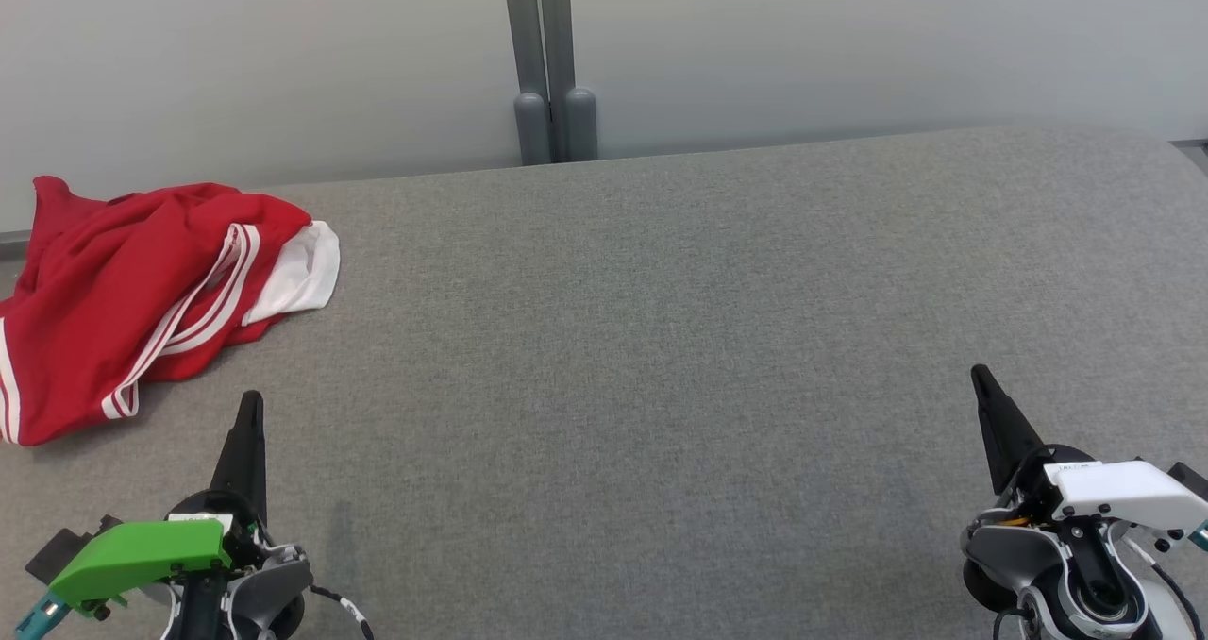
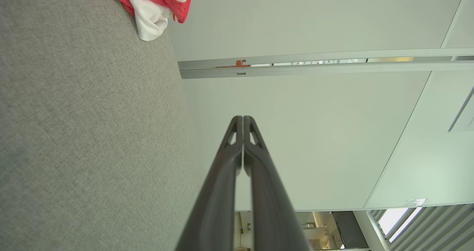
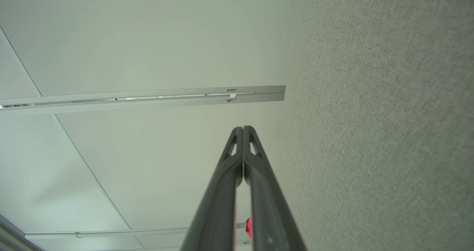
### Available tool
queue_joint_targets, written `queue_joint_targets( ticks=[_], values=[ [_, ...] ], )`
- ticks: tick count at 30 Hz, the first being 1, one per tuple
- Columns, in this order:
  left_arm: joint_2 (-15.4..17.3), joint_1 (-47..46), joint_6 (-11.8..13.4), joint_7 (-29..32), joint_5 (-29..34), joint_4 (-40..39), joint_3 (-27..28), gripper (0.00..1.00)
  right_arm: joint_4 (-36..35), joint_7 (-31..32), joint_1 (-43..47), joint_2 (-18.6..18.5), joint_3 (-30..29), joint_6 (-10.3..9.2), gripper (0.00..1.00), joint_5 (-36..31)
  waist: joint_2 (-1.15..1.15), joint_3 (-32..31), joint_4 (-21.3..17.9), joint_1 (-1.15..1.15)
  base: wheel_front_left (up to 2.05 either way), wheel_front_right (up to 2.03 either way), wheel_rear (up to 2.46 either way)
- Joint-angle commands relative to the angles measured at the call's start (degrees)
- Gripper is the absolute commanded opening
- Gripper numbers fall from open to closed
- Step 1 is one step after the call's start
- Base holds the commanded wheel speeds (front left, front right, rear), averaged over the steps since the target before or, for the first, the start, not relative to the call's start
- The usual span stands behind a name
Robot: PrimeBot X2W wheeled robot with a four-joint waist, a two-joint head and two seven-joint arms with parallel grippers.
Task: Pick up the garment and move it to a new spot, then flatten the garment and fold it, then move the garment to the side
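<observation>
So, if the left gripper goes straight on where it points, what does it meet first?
Probably the pale wall panel behind the table; the left gripper seems to pass beside the red garment, depth unclear.

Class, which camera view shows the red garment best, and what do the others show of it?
Head view: the garment lies crumpled, nearly whole, at the grey surface's left edge. The left wrist view catches a red-and-white corner; the right wrist view, a tiny red speck, perhaps it.

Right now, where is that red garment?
In the head view the red garment lies crumpled on the grey surface, far left, just beyond the left gripper.
</observation>
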Motion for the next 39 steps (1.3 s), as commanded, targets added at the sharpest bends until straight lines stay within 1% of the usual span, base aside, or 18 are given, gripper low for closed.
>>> queue_joint_targets(
  ticks=[1,39],
  values=[
    [0.49,-0.77,-0.37,0.11,0.14,-0.07,0.15,0.0,-0.26,0.09,-0.31,-0.28,-0.06,0.06,0.0,0.42,0.0,0.0,0.0,0.0,0.0,0.0,0.0],
    [0.5,-0.77,-0.37,0.1,0.14,-0.07,0.15,0.0,-0.26,0.09,-0.31,-0.28,-0.06,0.06,0.0,0.42,0.0,0.0,0.0,0.0,0.0,0.0,0.0]
  ],
)
